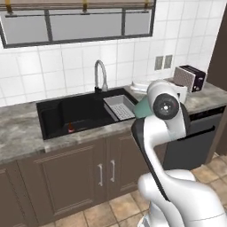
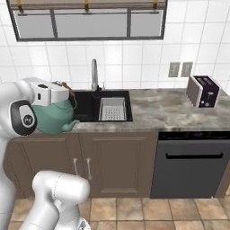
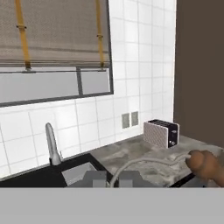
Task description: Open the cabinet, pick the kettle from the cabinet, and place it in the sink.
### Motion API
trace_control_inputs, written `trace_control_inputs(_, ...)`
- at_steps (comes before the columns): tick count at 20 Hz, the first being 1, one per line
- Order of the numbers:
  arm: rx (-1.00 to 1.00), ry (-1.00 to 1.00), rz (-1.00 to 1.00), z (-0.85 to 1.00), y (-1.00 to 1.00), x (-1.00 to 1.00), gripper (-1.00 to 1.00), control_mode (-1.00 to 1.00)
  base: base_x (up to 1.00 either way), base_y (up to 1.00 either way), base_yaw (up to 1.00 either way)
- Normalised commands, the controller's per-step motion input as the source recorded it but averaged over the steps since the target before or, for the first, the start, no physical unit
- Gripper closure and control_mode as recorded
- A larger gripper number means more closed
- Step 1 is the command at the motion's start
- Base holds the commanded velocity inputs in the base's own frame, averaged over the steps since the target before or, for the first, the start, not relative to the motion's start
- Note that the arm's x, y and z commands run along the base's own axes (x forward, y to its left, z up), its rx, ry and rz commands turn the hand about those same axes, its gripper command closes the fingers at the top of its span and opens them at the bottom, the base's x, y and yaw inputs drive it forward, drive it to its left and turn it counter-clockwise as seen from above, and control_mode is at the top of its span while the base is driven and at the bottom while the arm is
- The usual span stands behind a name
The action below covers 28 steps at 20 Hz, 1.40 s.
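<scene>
1. Over the counter's front edge, at 9 o'clock in the right base view, the kettle (image 2: 53,117) hangs from the gripper (image 2: 67,92), clear of the stone.
2. The jaws are closed on the kettle's thin arched handle; in the hand view the wire (image 3: 144,164) runs from between the fingertips (image 3: 96,178) out to the brown grip (image 3: 205,165) at 4 o'clock.
3. The kettle sits upright, its body rounded, with the spout (image 2: 72,126) low and aimed toward 3 o'clock in the right base view, along the counter's front.
4. Its handle arches above the body, with the brown grip just beside the hand.
5. From the left base view a teal sliver of the kettle (image 1: 142,109) shows at the arm's 9 o'clock, just beside the sink's right end.
6. The sink (image 2: 85,112) lies at the kettle's 2 o'clock in the right base view, near but apart, with a grey rack (image 2: 112,109) in its right half.
7. A faucet (image 2: 94,72) stands behind the basin, and a toaster (image 2: 204,91) sits well apart at 3 o'clock.
</scene>
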Motion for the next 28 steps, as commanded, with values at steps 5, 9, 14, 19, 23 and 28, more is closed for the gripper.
trace_control_inputs(5,0.00,0.00,0.00,0.00,0.00,0.00,1.00,1.00,0.54,0.11,0.10)
trace_control_inputs(9,0.00,0.00,0.00,0.00,0.00,0.00,1.00,1.00,0.32,0.21,0.37)
trace_control_inputs(14,0.00,0.00,0.00,0.00,0.00,0.00,1.00,1.00,0.44,0.21,0.32)
trace_control_inputs(19,0.00,0.00,0.00,0.00,0.00,0.00,1.00,1.00,0.57,-0.05,0.17)
trace_control_inputs(23,0.00,0.00,0.00,0.00,0.00,0.00,1.00,1.00,0.52,-0.15,0.16)
trace_control_inputs(28,0.00,0.00,0.00,0.00,0.00,0.00,1.00,1.00,0.27,-0.13,0.16)
